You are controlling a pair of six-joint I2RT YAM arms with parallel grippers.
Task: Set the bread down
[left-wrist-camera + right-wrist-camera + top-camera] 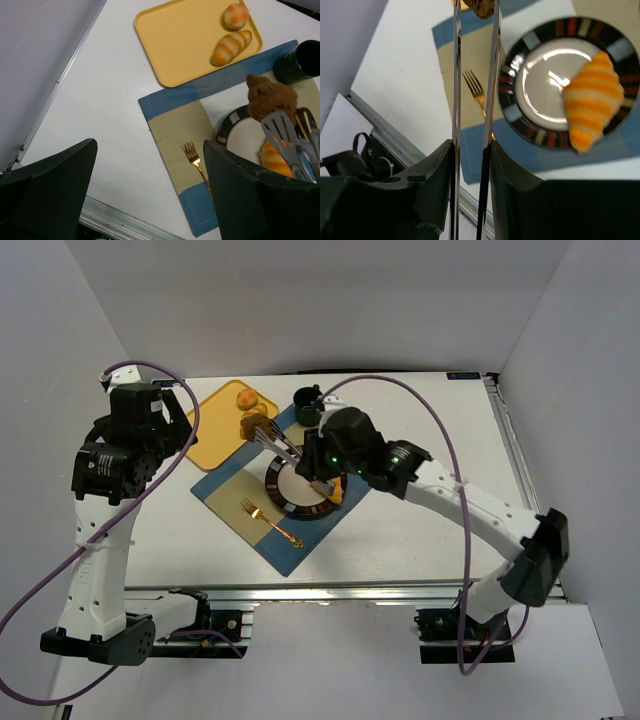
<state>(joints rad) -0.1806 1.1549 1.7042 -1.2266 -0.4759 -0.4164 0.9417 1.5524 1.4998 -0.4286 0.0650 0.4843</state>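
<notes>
My right gripper (472,150) is shut on a pair of metal tongs (491,75). The tongs' slotted tips (278,131) pinch the dark brown lumpy bread (270,97), which hangs just above the far left rim of the striped plate (239,136). In the top view this dark bread (255,424) sits near the tray's corner. The golden-orange croissant (592,102) lies on the plate's right side, and it shows again as the croissant (337,490) under my right wrist. My left gripper (150,190) is open and holds nothing, raised over the table's left side.
A yellow tray (185,40) at the back left carries a small round bun (235,16) and a striped roll (231,47). A gold fork (195,160) lies on the blue and beige placemat (172,120). A dark green cup (297,62) stands behind the plate.
</notes>
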